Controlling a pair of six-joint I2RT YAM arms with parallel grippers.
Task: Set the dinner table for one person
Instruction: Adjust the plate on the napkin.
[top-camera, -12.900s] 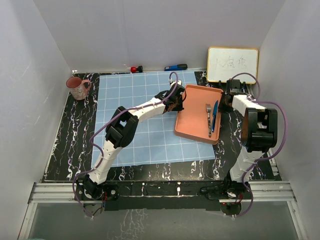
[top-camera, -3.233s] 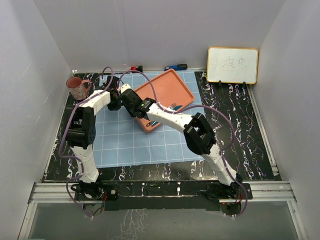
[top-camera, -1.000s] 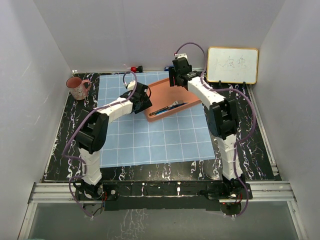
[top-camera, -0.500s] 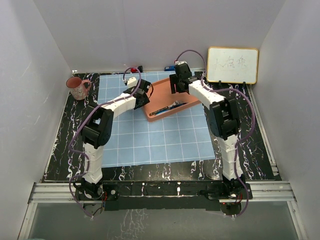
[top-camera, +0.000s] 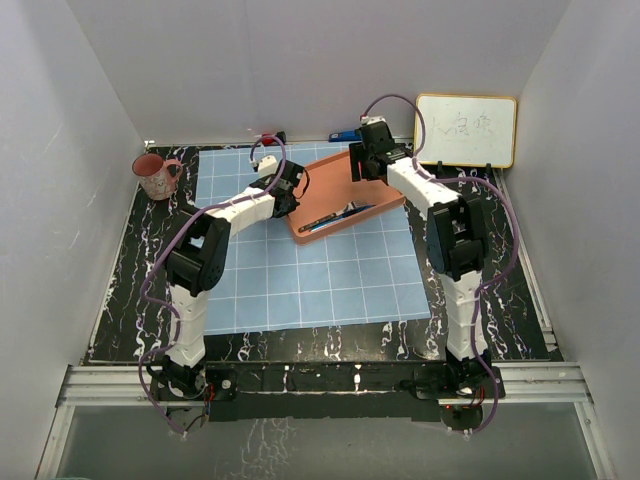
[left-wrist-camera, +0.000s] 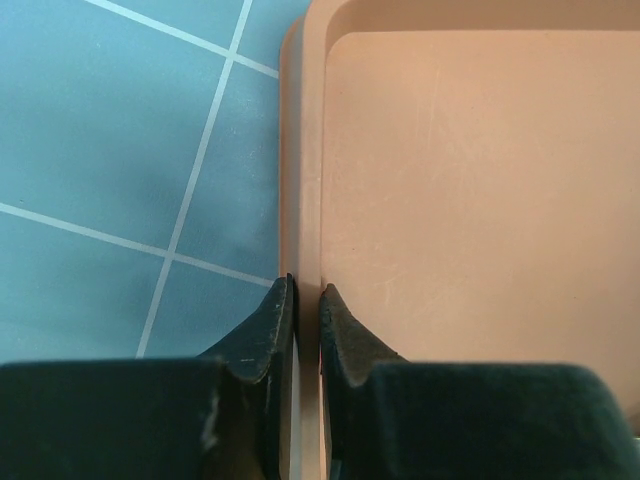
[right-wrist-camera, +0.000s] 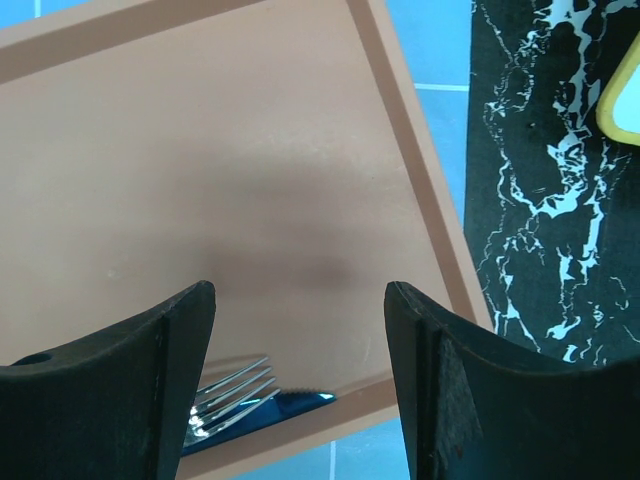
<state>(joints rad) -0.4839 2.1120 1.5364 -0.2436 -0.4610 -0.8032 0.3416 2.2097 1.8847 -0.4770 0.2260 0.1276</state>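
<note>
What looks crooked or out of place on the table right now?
The orange tray sits askew, angled across the grid lines of the blue gridded cloth rather than square to them. The fork and knife lie bunched against its near rim. The left fingers pinch its rim.

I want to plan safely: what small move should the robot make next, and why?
Probably lower the open right hand onto the tray's right rim and grip it. The left hand is clamped on the rim of the tray, steadying it, and the fork lies beside the knife just under the right hand.
</note>
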